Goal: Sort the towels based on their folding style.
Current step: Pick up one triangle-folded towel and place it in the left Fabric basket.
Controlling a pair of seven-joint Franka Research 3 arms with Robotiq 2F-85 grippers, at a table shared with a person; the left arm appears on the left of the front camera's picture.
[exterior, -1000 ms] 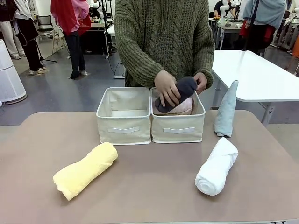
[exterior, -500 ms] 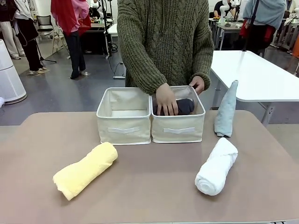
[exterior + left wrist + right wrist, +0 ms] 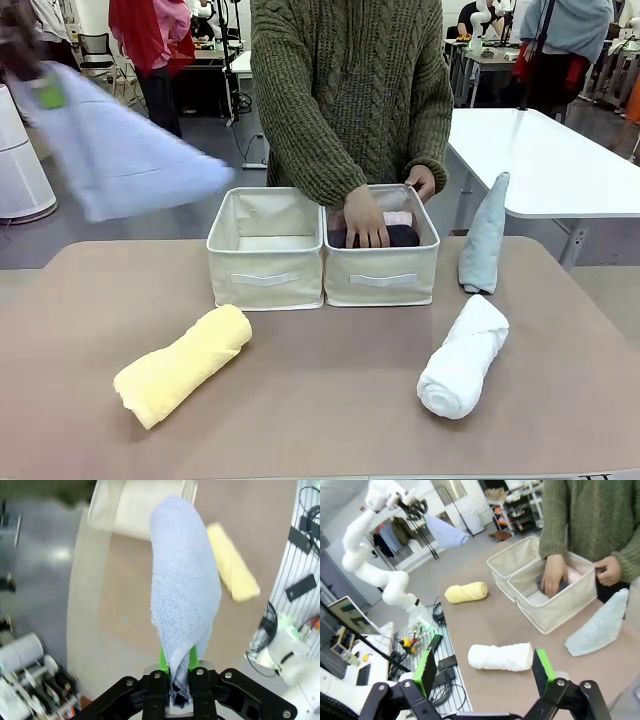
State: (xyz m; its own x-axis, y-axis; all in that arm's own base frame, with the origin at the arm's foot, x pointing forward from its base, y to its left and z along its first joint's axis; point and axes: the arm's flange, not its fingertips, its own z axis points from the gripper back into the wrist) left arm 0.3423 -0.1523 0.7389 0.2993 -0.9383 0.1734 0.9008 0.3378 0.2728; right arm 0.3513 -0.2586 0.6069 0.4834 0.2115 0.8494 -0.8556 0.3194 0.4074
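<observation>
Two beige fabric bins sat side by side at the far middle of the brown table [image 3: 330, 410]: L bin [image 3: 265, 275] and R bin [image 3: 382, 280]. The R bin held a dark grey rolled terry towel [image 3: 403, 237] w/ a pink rolled towel [image 3: 398, 217] behind it. A person in an olive cable-knit sweater [image 3: 350, 90] stood just behind the bins. One hand [image 3: 365, 218] pressed on the grey towel and the other hand [image 3: 424, 182] was at the R bin's far rim, so both covered part of that opening. A yellow rolled towel [image 3: 183, 365] lay diagonally near-left. A white rolled towel [image 3: 463, 357] lay near-right, running approx near-to-far. A pale teal cone-folded towel [image 3: 485, 235] stood upright beside the R bin, tip up. The left gripper [image 3: 176, 677] was clamped on one end of a light blue cone-folded terry towel [image 3: 185, 580]. It was held high above the table's L side, blurred, its long axis in line w/ the fingers and the free end slanting down toward the L bin. The right gripper [image 3: 484, 665] hung above the near-right edge, jaws wide apart, holding nothing.
</observation>
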